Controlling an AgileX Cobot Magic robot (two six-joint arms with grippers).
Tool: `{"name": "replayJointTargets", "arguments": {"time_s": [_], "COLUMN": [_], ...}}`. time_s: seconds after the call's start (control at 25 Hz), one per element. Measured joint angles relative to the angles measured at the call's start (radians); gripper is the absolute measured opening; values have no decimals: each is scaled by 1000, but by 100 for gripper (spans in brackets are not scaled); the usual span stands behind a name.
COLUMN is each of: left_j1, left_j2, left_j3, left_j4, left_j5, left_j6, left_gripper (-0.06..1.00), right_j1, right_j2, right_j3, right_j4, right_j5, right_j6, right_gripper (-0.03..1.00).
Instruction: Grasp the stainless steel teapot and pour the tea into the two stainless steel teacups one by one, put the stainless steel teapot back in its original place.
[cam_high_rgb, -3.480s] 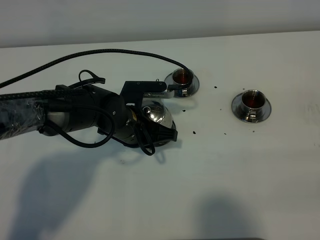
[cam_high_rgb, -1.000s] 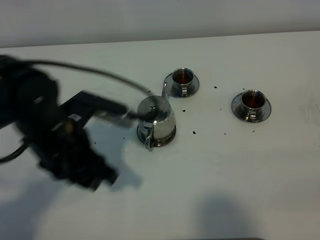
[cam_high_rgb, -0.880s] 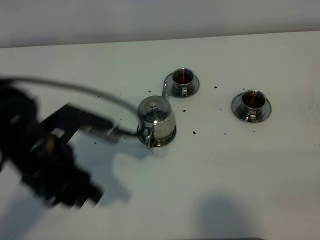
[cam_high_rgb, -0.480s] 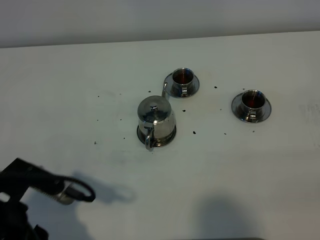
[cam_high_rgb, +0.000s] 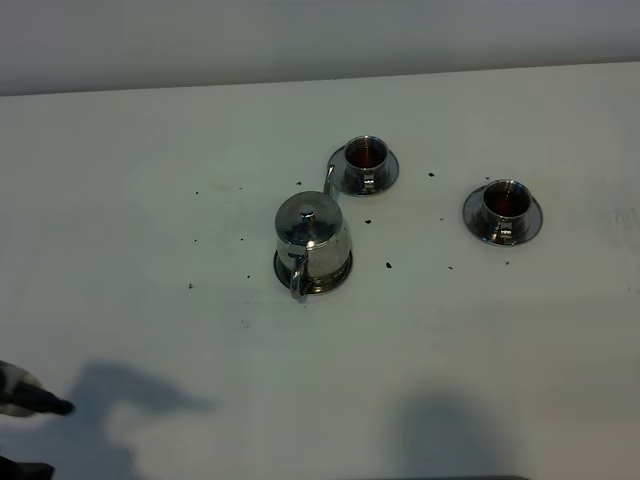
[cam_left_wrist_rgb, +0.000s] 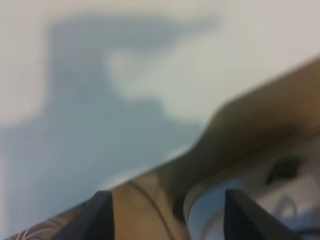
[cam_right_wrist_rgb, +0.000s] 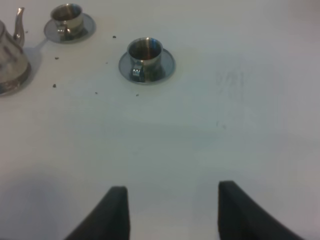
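Observation:
The stainless steel teapot (cam_high_rgb: 312, 240) stands upright on its wide base in the original place (cam_high_rgb: 343, 273), mid-table, spout toward the far cup. Nothing is touching it. The two stainless steel teacups (cam_high_rgb: 365, 155) (cam_high_rgb: 503, 200) sit on their small saucers, both holding dark tea. My left gripper (cam_left_wrist_rgb: 167, 220) is open and empty, far from the pot, over the table's near left edge. Only a dark bit of the left arm (cam_high_rgb: 30, 400) shows in the exterior view. My right gripper (cam_right_wrist_rgb: 172, 215) is open and empty, hovering near the table front with the teacups (cam_right_wrist_rgb: 145, 55) (cam_right_wrist_rgb: 66, 17) and teapot (cam_right_wrist_rgb: 10, 60) ahead.
Small dark specks (cam_high_rgb: 388, 265) lie scattered on the white table (cam_high_rgb: 480, 340) around the pot and cups. The left wrist view is blurred and shows the arm's shadow and a brownish surface (cam_left_wrist_rgb: 250, 130) beyond the table edge.
The left arm let go of the teapot and swung back to the near left corner, almost out of the exterior view. Teapot and cups have stayed put.

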Motion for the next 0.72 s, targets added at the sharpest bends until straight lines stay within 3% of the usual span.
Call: {"name": "replayJointTargets", "arguments": {"time_s": [0.28, 0.4, 0.72], "left_j1": [300, 382, 424], "left_j2": [-174, -257, -448], "left_j3": [0, 0, 2], "left_j4": [-90, -117, -120], "left_j5": [0, 1, 3], "left_j6": [126, 160, 166], "left_gripper": [52, 52, 52], "right_j1": [0, 0, 0], "right_j2": [0, 0, 0], "right_j3": [0, 0, 0], "right_j4": [0, 0, 0], "right_j5": [0, 0, 0], "right_j6": [0, 0, 0], "right_gripper": [40, 40, 40]}}
